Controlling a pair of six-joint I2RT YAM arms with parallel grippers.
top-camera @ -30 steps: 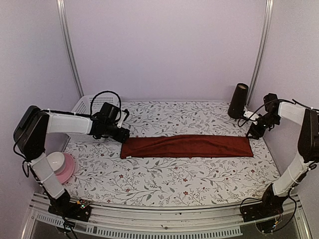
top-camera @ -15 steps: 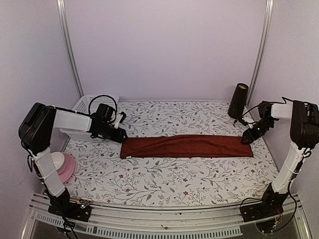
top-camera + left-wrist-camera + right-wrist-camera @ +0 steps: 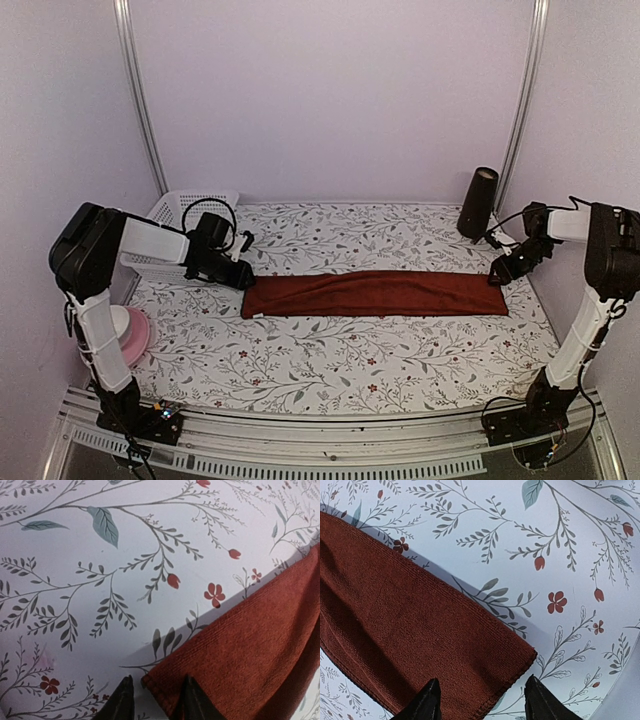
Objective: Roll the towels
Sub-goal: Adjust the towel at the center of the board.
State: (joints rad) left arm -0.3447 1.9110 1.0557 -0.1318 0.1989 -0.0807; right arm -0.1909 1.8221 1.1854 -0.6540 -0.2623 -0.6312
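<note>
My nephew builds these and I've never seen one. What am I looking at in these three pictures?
Two robot arms are bolted at the near edge of the table. The wide picture looks down from above; the two close-ups come from cameras on the wrists. A dark red towel lies in a long strip on it. The left hand straddles its left corner, the right hand its right end, both open: nothing is gripped yet. A white basket and a pink bowl sit at the left.

I see a plain dark-red towel (image 3: 372, 294); the table (image 3: 330, 350) is white, patterned with grey leaves and red flowers.
</note>
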